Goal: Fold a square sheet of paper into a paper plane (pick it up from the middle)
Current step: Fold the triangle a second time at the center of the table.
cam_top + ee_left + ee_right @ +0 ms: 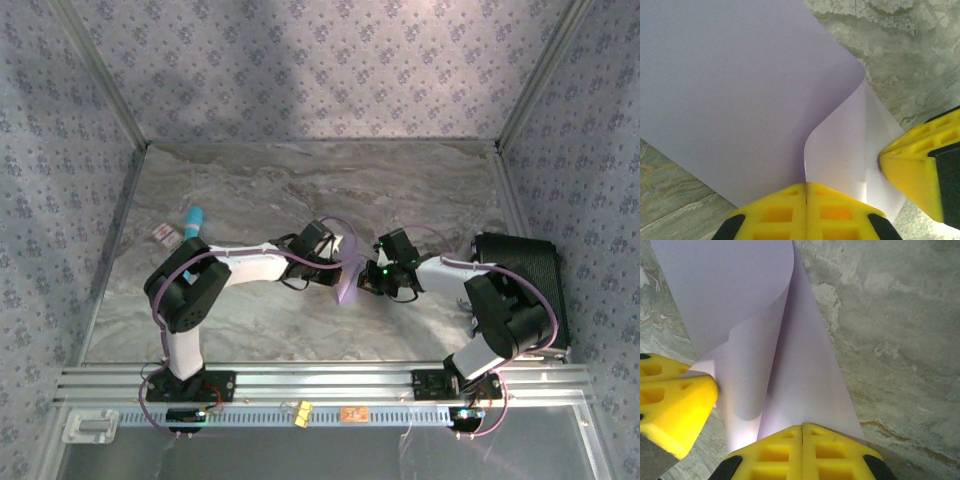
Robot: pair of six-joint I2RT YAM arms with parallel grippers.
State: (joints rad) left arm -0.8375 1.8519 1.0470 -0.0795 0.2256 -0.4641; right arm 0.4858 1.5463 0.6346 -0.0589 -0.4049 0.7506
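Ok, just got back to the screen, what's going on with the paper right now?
Both arms meet over the middle of the table. The left gripper and the right gripper are each shut on the purple sheet of paper, close beside each other. The sheet curls over itself in a loose bend, not pressed flat, and it is no plane yet.

Here's the square sheet of paper (740, 100): thin lavender paper, matt and smooth, no sheen at all. The left gripper (806, 186) and the right gripper (802, 427) both have yellow moulded plastic, faintly glossy. The table (300, 180) looks like veined marble, lightly polished. At six o'clock in the top view, a rail (320, 378) of ribbed bare metal. The walls (320, 70) have a matt printed covering.
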